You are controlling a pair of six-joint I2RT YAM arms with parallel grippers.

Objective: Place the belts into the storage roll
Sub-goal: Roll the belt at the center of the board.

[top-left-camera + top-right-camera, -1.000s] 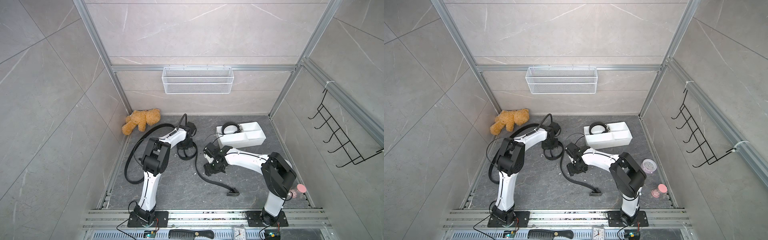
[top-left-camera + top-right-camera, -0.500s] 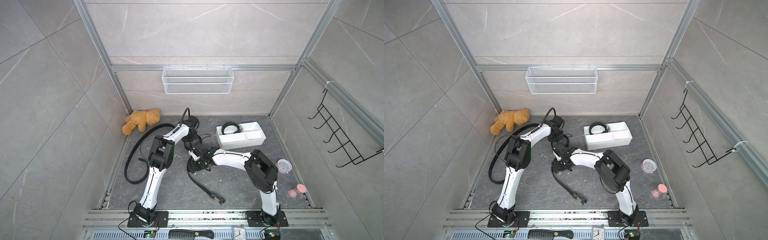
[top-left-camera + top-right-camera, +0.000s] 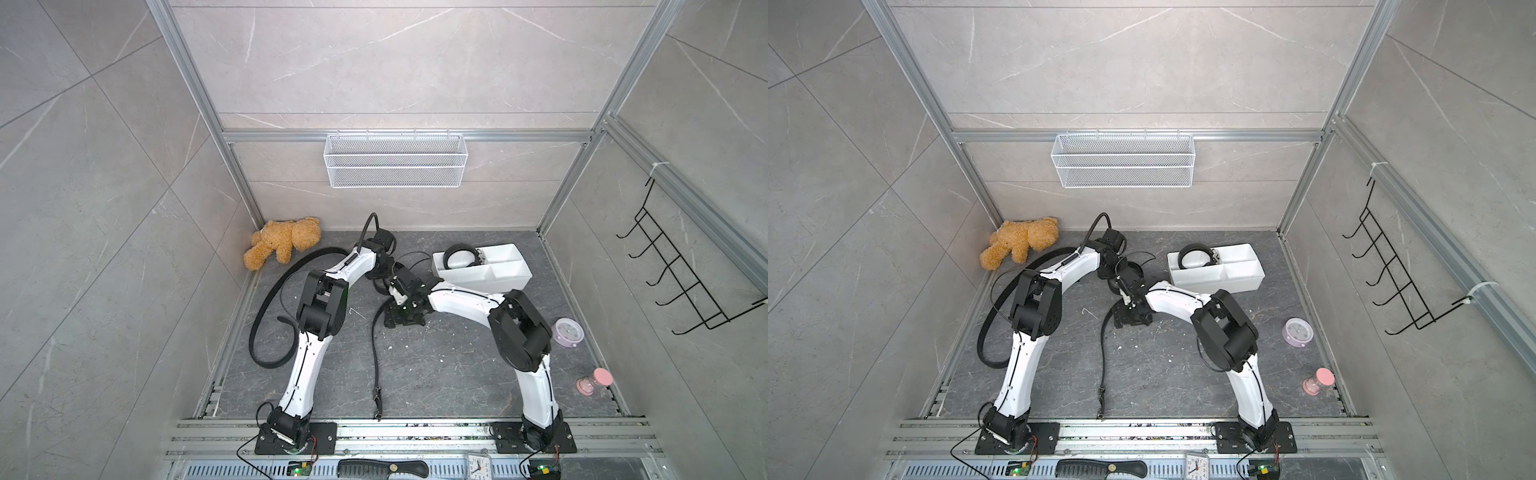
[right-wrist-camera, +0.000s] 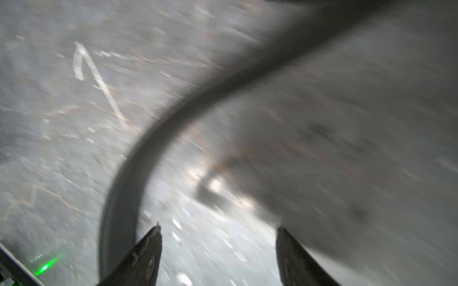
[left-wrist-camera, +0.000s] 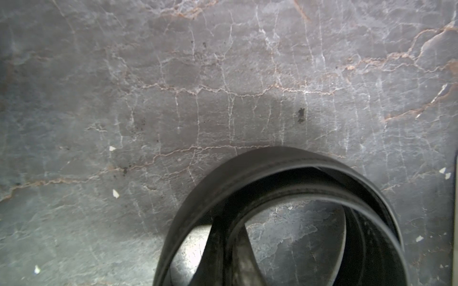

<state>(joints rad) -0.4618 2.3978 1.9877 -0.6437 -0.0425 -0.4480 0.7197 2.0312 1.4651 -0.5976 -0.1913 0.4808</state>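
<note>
Belt coil (image 3: 457, 248) sits in storage roll (image 3: 469, 276) end compartment; loose belt (image 3: 252, 332) sprawls on desk (image 3: 436, 374). Half-wound belt (image 5: 272, 161) looks pinched by left pincer (image 3: 380, 276), fully closed. Right pincer (image 4: 218, 226) gapes empty beside tail (image 4: 124, 198). Risk imo: springy coil unwinds if tail drags.

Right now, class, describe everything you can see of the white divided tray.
The white tray is a shallow rectangular box, plastic by its look, split by thin walls into compartments. It sits flat on the dark stone floor near the back wall, slightly angled. One end compartment holds a coiled black belt; the others that show look empty.
</note>
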